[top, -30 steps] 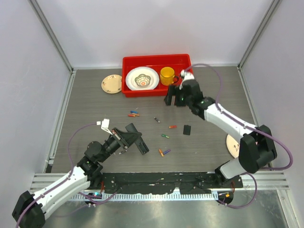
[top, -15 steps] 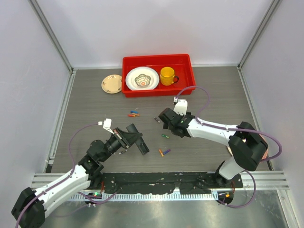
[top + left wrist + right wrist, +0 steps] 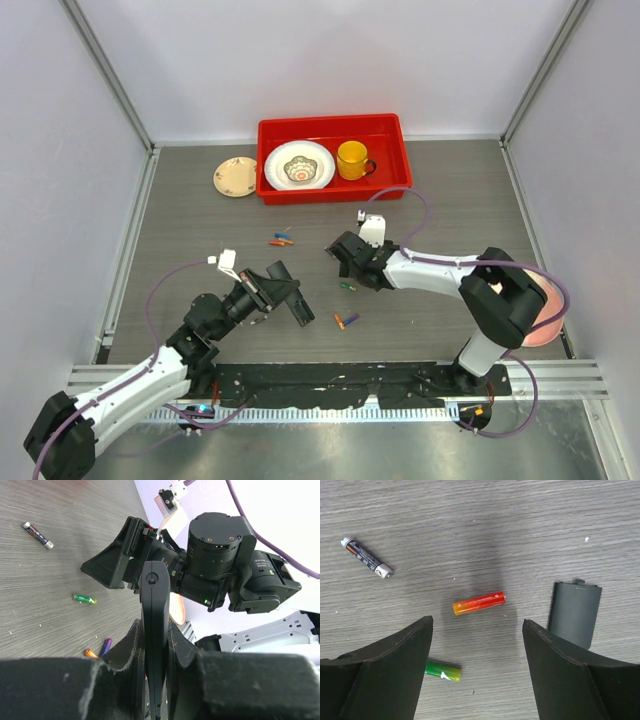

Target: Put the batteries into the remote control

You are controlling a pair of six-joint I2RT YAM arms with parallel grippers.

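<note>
R gripper (image 3: 477, 625) fingers apart; red-orange cylindrical battery (image 3: 479, 603) at 12 o'clock, prob. light, rolls: pinch mid-barrel. L gripper (image 3: 153, 647) clamps slim black plastic remote (image 3: 152, 595).

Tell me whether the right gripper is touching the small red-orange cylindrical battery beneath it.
Apart. In the right wrist view the red-orange battery lies between the open fingers of the right gripper, with bare table showing on either side.

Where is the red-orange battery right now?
In the right wrist view the red-orange battery lies on the table just ahead of the open right gripper, the dark cover panel to its right, a green battery lower left.
</note>
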